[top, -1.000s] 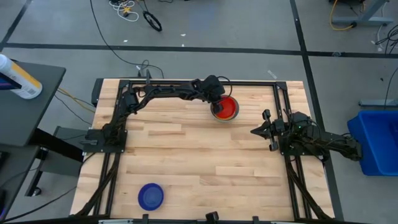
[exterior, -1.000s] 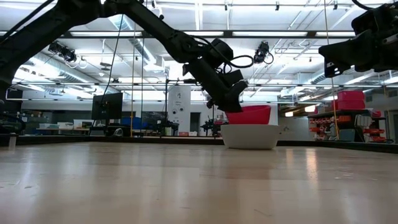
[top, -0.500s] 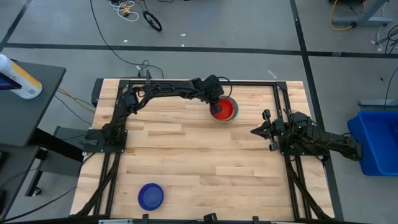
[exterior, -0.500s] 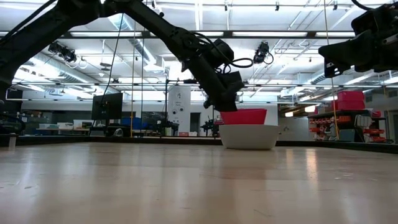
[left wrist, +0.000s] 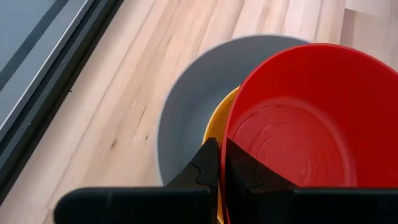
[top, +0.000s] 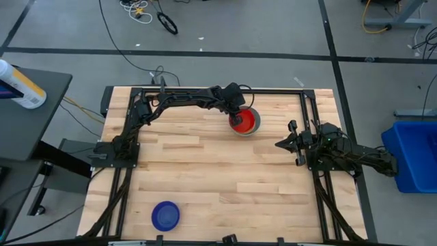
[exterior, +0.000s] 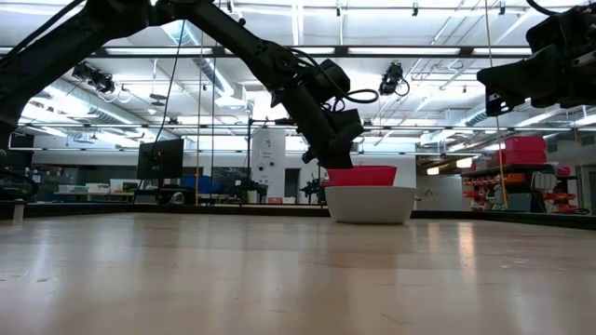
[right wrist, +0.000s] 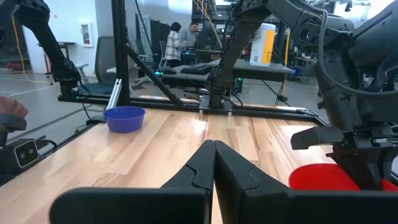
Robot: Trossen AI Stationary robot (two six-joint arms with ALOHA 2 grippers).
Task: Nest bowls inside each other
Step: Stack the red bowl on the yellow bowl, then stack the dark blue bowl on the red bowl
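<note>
Red round plastic bowl (left wrist: 311, 124), rim pinched by left gripper (left wrist: 217, 163), lowering into yellow-and-grey stack (left wrist: 186, 106); release pending; right gripper (top: 281, 144) closed, empty.

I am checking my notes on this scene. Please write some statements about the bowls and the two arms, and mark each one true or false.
1. The left gripper holds the red bowl by its rim. True.
2. The red bowl sits on bare wood. False: it is in the grey bowl, with a yellow bowl between them.
3. The dark blue bowl stands alone near the table's front edge. True.
4. The right gripper holds a bowl. False: its jaws are shut on nothing, away from the stack.
</note>
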